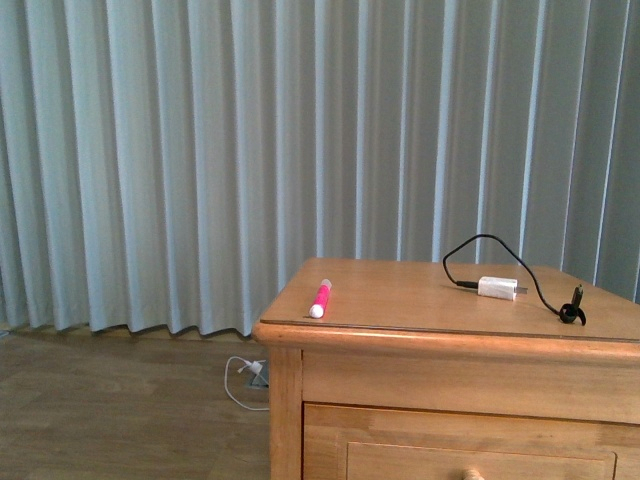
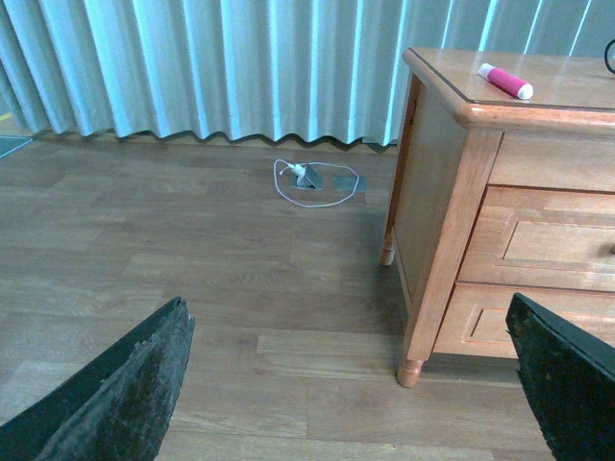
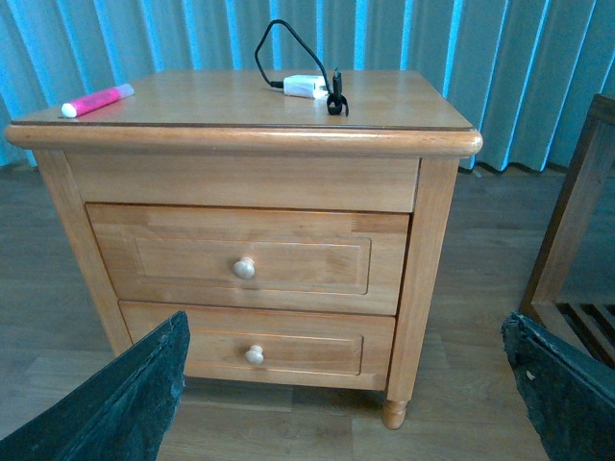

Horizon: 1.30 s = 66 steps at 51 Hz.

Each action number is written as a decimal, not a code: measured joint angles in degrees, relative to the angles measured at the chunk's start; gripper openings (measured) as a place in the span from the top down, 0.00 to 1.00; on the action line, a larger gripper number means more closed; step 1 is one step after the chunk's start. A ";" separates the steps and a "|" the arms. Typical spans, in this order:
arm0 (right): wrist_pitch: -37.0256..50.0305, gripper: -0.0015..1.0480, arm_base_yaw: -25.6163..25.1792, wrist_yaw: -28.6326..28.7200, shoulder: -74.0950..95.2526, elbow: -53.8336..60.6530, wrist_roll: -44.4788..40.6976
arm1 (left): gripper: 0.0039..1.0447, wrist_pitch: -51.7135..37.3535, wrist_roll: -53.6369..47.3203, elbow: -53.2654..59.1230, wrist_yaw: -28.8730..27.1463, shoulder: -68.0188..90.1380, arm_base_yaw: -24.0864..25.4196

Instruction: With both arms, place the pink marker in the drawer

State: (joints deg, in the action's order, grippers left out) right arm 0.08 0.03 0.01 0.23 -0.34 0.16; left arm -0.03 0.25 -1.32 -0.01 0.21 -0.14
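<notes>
**Opening step: both grippers empty, drawer shut**

The left gripper [image 2: 346, 317] has its fingers [image 2: 135, 384] spread wide with nothing between them. They hang low over the wooden floor [image 2: 192, 250], well apart from the cabinet [image 2: 432, 221].

The right gripper [image 3: 344, 327] is likewise spread and empty. Its fingers [image 3: 135, 394] frame the cabinet front, and the knob [image 3: 244, 268] of the drawer [image 3: 317, 259] lies ahead of the gap, not touched.

The drawer is closed flush. The pink marker [image 3: 96, 100] lies flat on the cabinet top near a front corner, well above and beyond both pairs of fingers. The charger plug [image 3: 306, 86] lies further along the same top, apart from the marker.

By my reading, nothing has started. The next move calls for the right fingers to advance and close around the knob and pull the drawer out. The left arm must meanwhile rise to the marker.
</notes>
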 joint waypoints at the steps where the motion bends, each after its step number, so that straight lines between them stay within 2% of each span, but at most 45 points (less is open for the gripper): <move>1: 0.00 0.08 0.00 0.00 0.00 0.00 0.00 | 0.05 0.00 0.00 0.00 0.00 0.00 0.00; 25: 0.00 0.08 0.00 0.04 0.02 0.00 0.00 | 0.05 0.00 0.00 0.00 0.00 0.00 0.00; 29: -7.91 0.08 -1.03 7.21 4.09 -2.84 0.15 | 0.05 0.00 0.00 0.00 0.02 0.00 0.00; 33: -9.09 0.08 1.42 7.54 11.06 -4.02 0.85 | 0.05 0.00 0.00 0.00 0.00 0.00 0.00; 40: 2.36 0.08 7.37 3.52 26.23 -6.88 2.08 | 0.05 0.00 0.00 0.00 0.02 0.00 0.00; 49: 21.29 0.08 9.81 1.20 51.43 -13.16 3.69 | 0.05 0.00 0.00 0.00 0.02 0.00 0.00; 52: 28.04 0.08 11.17 -0.44 64.89 -17.09 4.46 | 0.05 0.00 0.00 -0.02 0.02 0.00 0.00; 66: 35.60 0.08 16.15 -5.92 91.32 -31.08 6.25 | 0.05 0.00 0.00 0.00 0.02 0.00 0.00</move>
State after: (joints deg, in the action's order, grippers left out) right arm 35.68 16.19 -5.91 91.55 -31.42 6.42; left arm -0.03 0.25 -1.32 0.01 0.21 -0.14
